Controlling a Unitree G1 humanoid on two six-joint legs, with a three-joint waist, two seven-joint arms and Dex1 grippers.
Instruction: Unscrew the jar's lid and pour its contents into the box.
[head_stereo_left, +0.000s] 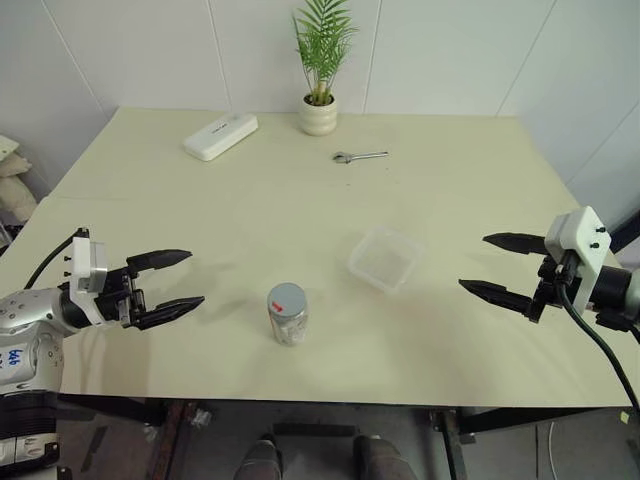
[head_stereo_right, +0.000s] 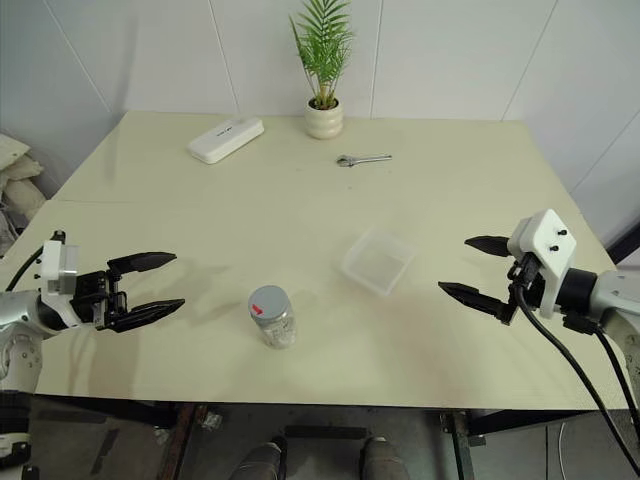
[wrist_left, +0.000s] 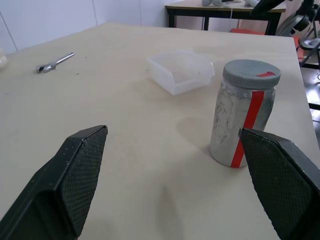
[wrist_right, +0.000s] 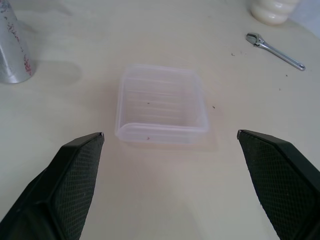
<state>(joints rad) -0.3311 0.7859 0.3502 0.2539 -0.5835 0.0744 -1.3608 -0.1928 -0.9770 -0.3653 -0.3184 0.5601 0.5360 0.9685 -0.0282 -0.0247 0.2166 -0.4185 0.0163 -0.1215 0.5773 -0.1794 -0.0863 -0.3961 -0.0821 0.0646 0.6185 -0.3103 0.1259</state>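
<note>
Table (head_stereo_left: 250, 200) carrying everything. Left gripper (head_stereo_left: 170, 284) and right gripper (head_stereo_left: 505, 268) spread wide, holding nothing, hovering at opposite table edges. Box (head_stereo_left: 384, 258) right of centre, upright. Jar (head_stereo_left: 288, 318) standing near front edge, lid (head_stereo_left: 286, 297) screwed on.

Each hand (head_stereo_left: 168, 284) has two black textured fingers, a white wrist block and black cables.

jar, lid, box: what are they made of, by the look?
Jar: silvery; glass, hard plastic or metal, can't tell which; scuffed outside, red strip down its side.
Lid: matte grey, likely plastic; ribbed edge, red mark on top.
Box: thin translucent plastic; table shows through its ribbed floor.
</note>
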